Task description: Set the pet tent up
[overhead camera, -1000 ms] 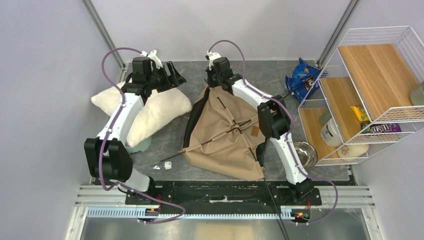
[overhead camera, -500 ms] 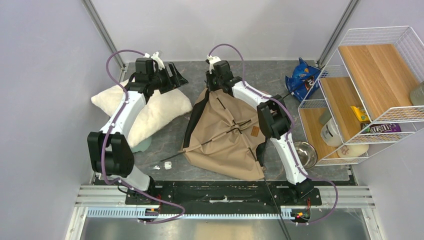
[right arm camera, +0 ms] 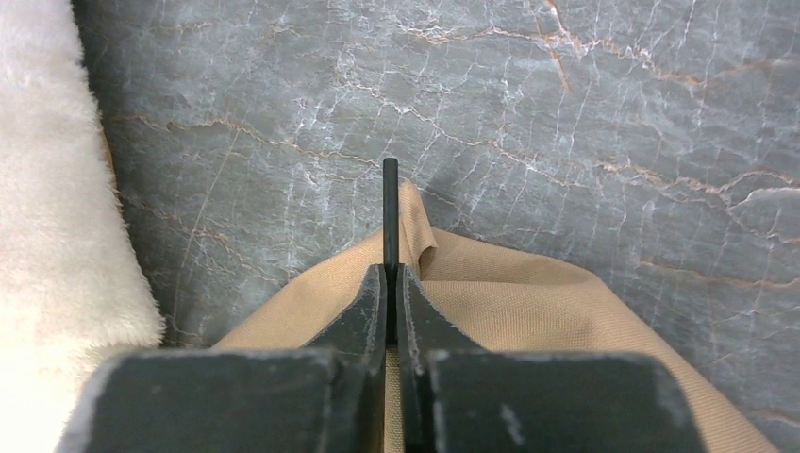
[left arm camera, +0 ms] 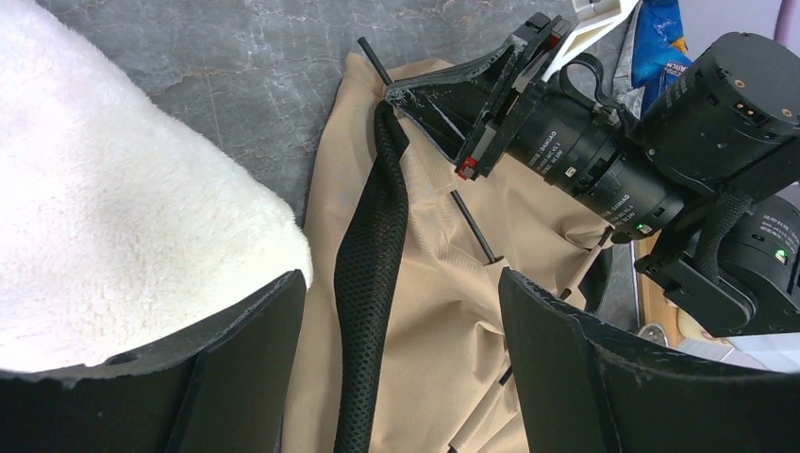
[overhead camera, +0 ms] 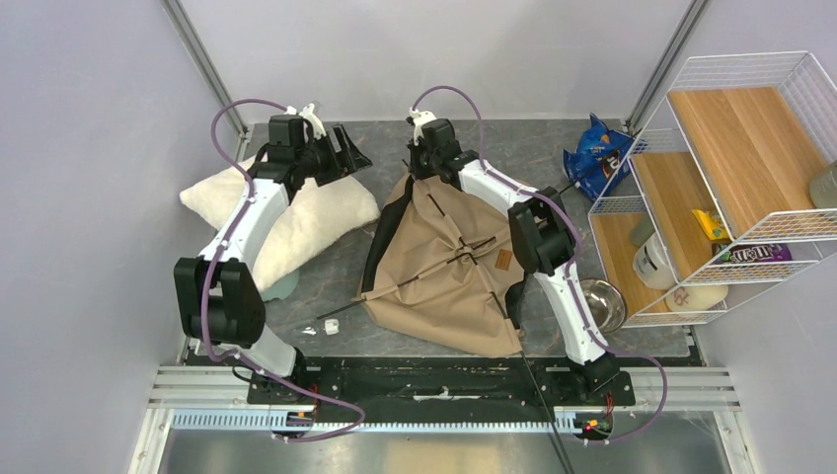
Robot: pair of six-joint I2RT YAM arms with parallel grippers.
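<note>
The pet tent (overhead camera: 449, 267) lies collapsed on the grey table (overhead camera: 533, 138), and parts of it are hard to see. Its right flank runs under the right arm (overhead camera: 538, 237), and its black lining (left arm camera: 368, 274) shows mostly along the left edge. The brown label patch (overhead camera: 502, 259) near the tent's middle is too small to read.

At the tent's far corner, the right gripper (right arm camera: 390, 283) is clamped tight on a thin black pole (right arm camera: 390, 212), whose tip juts past the fingertips. Left of that corner, the left gripper (left arm camera: 401, 283) hangs with its jaws spread wide, gripping nothing. It is over the edge of the fluffy white pillow (overhead camera: 296, 212) lying left of the tent.

Right of the tent, a wire shelf (overhead camera: 750, 128) is cut off by the frame, and a dark packet (overhead camera: 750, 254) in it reads "m&m's". The print on the blue bag (overhead camera: 595, 158) beyond the tent's far right is illegible. A metal bowl (overhead camera: 600, 301) right of the tent is half hidden behind the right arm.
</note>
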